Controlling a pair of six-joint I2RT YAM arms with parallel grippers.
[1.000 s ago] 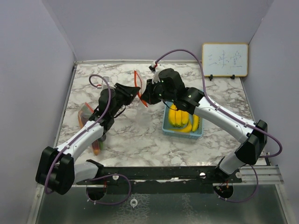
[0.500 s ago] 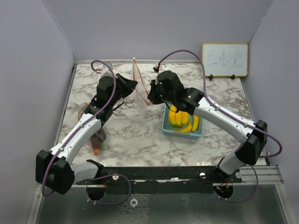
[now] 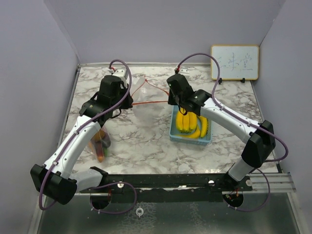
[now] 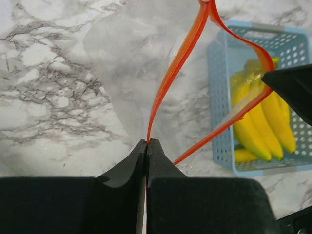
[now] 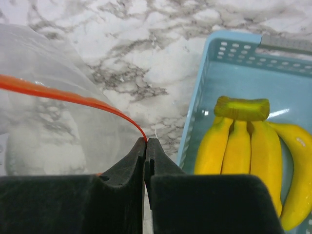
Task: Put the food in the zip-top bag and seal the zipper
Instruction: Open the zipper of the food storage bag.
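At fingertip level, my left claw (image 4: 147,142) and right claw (image 5: 146,141) are each pinched tight on the orange zipper (image 5: 48,91) of the zip-top bag (image 4: 122,58) — opposite lips, evidently to spread its mouth. Beyond, the bananas (image 5: 239,146) lie unbagged in the blue basket (image 5: 197,112).

walls (image 3: 161,29): plain lavender | table (image 3: 144,141): white marble; grey veins | whiteboard (image 3: 234,62): propped at far right corner

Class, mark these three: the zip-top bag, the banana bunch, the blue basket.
zip-top bag (image 4: 180,58): left wrist view, orange zipper strip.
banana bunch (image 5: 237,146): right wrist view, middle banana.
blue basket (image 5: 195,105): right wrist view, left wall.
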